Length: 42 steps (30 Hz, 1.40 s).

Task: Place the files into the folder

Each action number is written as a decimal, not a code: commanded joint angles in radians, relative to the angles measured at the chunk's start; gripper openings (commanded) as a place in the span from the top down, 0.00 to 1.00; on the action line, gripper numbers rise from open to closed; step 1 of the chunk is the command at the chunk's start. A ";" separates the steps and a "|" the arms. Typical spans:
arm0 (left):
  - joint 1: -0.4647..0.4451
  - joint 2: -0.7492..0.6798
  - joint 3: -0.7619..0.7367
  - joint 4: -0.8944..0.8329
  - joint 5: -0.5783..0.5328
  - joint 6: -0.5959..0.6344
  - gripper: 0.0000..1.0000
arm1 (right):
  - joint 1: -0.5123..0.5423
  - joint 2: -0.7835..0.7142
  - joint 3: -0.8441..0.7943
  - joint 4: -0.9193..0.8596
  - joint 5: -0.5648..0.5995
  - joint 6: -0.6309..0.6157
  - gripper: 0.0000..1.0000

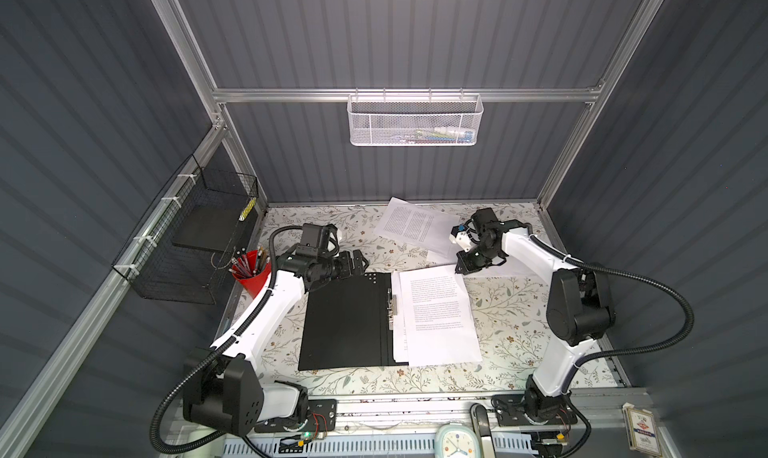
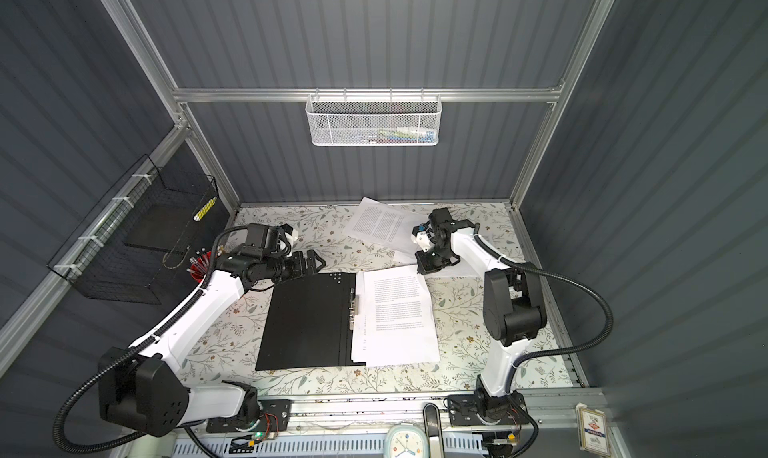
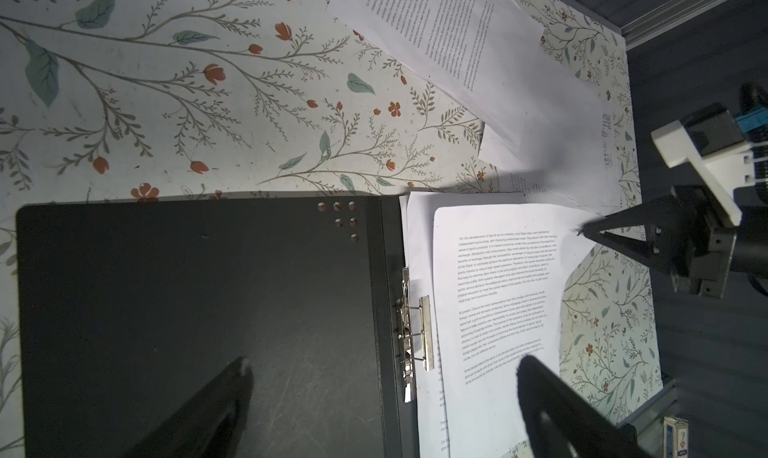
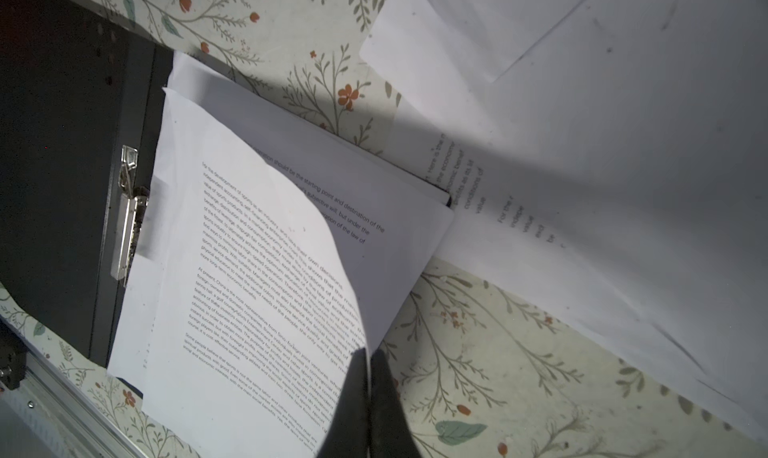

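Note:
The folder [image 1: 345, 323] [image 2: 307, 323] lies open in the middle of the table, black inside up, with its metal clip [image 3: 415, 331] at the spine. Several files [image 1: 436, 314] [image 2: 399, 314] rest on its right half. My right gripper [image 4: 369, 356] [image 1: 459, 268] is shut on the far right corner of the top sheet [image 4: 257, 277], which curls upward. More loose files [image 1: 411, 223] [image 3: 457, 31] lie by the back wall. My left gripper [image 3: 382, 364] [image 1: 361, 262] hangs open above the folder's far left corner, holding nothing.
A red cup of pencils [image 1: 251, 273] stands left of the folder, beside a black wire basket [image 1: 187, 248] on the left wall. A white mesh basket [image 1: 415, 121] hangs on the back rail. A clock [image 1: 455, 441] and a card box [image 1: 642, 433] sit at the front.

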 commanded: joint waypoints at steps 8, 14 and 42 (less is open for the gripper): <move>0.006 -0.010 -0.038 -0.015 0.013 0.019 0.00 | -0.004 0.058 0.023 -0.042 -0.066 0.087 1.00; 0.006 -0.016 -0.049 -0.008 0.022 0.018 0.00 | -0.001 0.070 0.034 -0.036 -0.078 0.112 1.00; 0.006 -0.016 -0.070 0.009 0.043 0.011 0.00 | 0.010 0.143 0.099 -0.046 -0.102 0.143 1.00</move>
